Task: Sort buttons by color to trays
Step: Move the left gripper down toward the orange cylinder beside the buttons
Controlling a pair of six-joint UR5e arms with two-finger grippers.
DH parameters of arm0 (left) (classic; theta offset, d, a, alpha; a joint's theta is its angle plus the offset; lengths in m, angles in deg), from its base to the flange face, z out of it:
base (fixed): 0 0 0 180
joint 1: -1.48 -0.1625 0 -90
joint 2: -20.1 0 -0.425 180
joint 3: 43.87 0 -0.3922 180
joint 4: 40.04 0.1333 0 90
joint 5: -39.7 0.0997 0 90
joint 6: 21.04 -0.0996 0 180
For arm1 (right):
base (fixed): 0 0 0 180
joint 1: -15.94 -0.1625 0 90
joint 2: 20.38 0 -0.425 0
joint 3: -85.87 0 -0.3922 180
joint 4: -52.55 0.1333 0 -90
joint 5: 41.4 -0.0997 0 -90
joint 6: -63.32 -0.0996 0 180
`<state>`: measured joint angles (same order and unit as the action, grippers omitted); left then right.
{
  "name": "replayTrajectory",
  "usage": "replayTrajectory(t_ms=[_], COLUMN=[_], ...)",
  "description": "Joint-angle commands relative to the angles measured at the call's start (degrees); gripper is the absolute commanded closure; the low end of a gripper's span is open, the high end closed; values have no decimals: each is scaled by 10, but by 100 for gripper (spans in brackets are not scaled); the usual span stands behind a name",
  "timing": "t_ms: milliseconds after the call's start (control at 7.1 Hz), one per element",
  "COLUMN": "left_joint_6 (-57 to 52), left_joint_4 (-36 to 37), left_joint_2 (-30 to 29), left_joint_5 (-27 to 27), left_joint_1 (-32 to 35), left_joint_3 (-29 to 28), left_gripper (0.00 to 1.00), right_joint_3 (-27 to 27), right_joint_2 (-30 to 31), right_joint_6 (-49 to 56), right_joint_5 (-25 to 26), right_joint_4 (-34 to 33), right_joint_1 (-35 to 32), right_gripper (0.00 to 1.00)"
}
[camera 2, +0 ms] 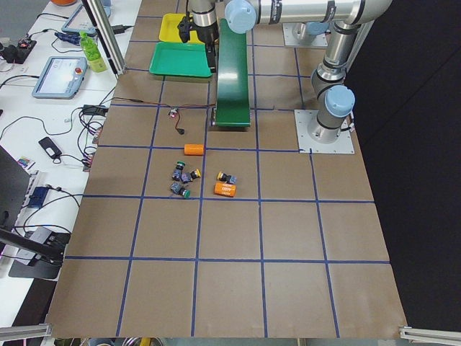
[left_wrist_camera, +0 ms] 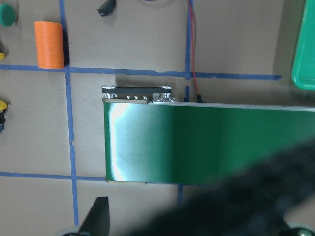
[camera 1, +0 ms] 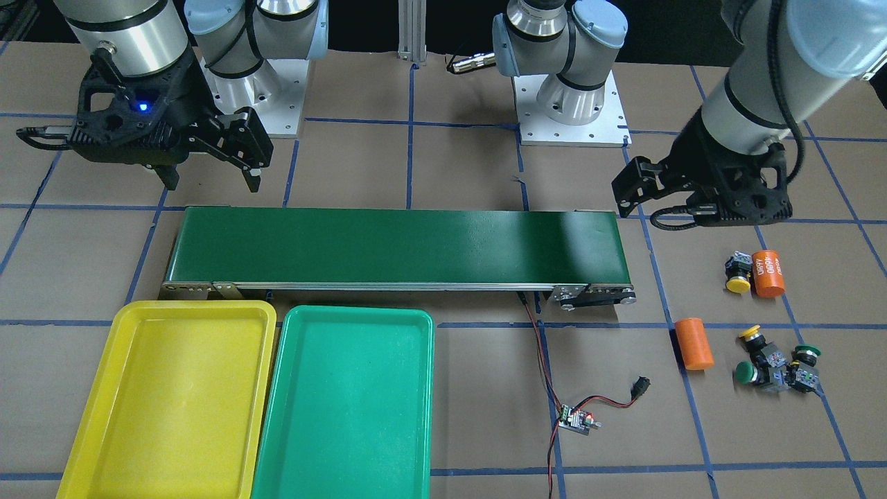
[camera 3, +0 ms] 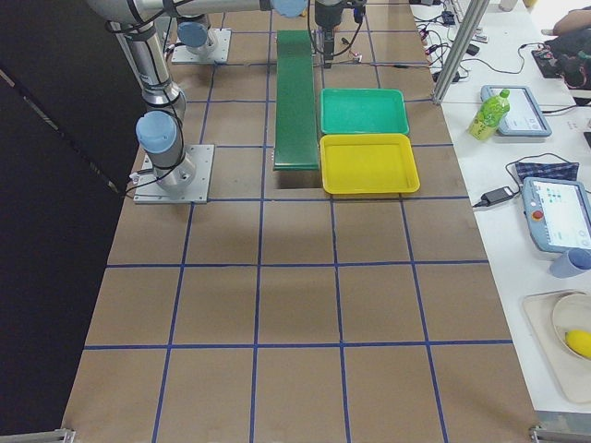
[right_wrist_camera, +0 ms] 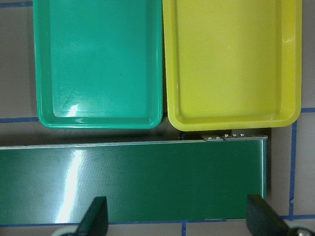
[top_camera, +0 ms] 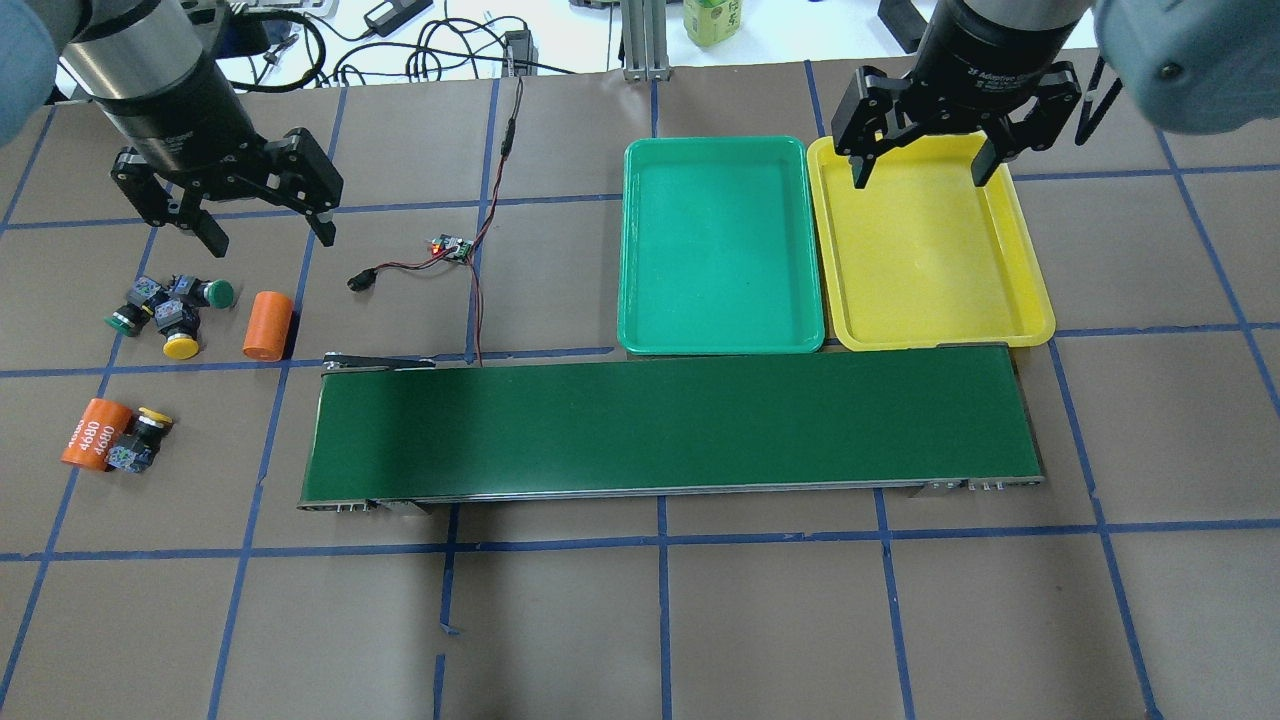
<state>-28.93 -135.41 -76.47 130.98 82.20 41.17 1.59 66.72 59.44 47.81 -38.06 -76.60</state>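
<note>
Four buttons lie on the brown table beyond the conveyor's end on my left. Two green buttons (top_camera: 215,292) (top_camera: 120,320) and a yellow button (top_camera: 180,347) form a cluster. Another yellow button (top_camera: 150,418) rests against an orange cylinder (top_camera: 95,433). My left gripper (top_camera: 268,232) hangs open and empty above the conveyor's left end. The green tray (top_camera: 720,250) and the yellow tray (top_camera: 930,260) sit side by side, both bare. Over the conveyor, beside the yellow tray's near edge, my right gripper (top_camera: 920,178) is open, holding nothing.
A long dark-green conveyor belt (top_camera: 670,425) runs across the middle, in front of the trays. A second orange cylinder (top_camera: 268,325) lies beside the cluster. A small circuit board (top_camera: 450,247) with red and black wires lies between the buttons and the green tray.
</note>
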Motion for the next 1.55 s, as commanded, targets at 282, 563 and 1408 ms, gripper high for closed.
replayTrajectory(t_ms=[282, 563, 1408], left_joint_6=[-290, -427, -930], left_joint_4=[52, 104, 374], left_joint_2=[-42, -77, -108], left_joint_5=[26, 25, -17], left_joint_1=[-89, -128, -187], left_joint_3=[5, 29, 195], left_gripper=[0, 0, 0], right_joint_3=[0, 0, -2], right_joint_2=[0, -1, 0], right_joint_6=[1, 1, -3], right_joint_5=[0, 0, 1], right_joint_4=[0, -1, 0], right_joint_1=[1, 1, 21], right_gripper=[0, 0, 0])
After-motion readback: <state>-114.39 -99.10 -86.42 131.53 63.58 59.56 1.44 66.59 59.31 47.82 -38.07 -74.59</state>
